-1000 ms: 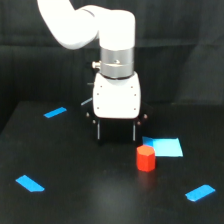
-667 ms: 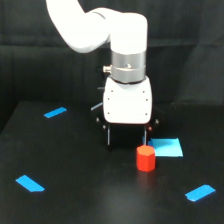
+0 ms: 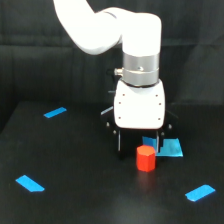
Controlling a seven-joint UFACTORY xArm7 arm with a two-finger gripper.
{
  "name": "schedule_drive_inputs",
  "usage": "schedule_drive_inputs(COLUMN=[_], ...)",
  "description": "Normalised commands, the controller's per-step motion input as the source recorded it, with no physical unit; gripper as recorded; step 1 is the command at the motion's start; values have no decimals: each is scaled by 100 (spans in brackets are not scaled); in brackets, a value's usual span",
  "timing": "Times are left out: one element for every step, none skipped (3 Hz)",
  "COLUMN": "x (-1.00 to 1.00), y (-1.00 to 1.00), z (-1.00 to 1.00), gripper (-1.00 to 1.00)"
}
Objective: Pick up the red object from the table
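The red object (image 3: 145, 158), a small faceted red-orange block, stands upright on the black table (image 3: 90, 200) toward the exterior view's right. My gripper (image 3: 139, 145) hangs just above and behind it, under the white arm body. Its two dark fingers (image 3: 120, 144) point down, spread apart and open, with the block low between them or just in front; I cannot tell which. Nothing is held.
Blue tape patches lie on the table: one at the back left (image 3: 55, 112), one at the front left (image 3: 30, 183), one at the front right (image 3: 200, 192), and a larger patch (image 3: 169, 148) right behind the block.
The arm has moved toward the exterior view's right and nearer the camera, coming down over the red block. The block has not moved.
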Motion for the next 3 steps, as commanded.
schedule_drive_inputs(x=[1,-12,5], y=[-53,-36,-16], z=[16,-9,-6], gripper=[100,100,95])
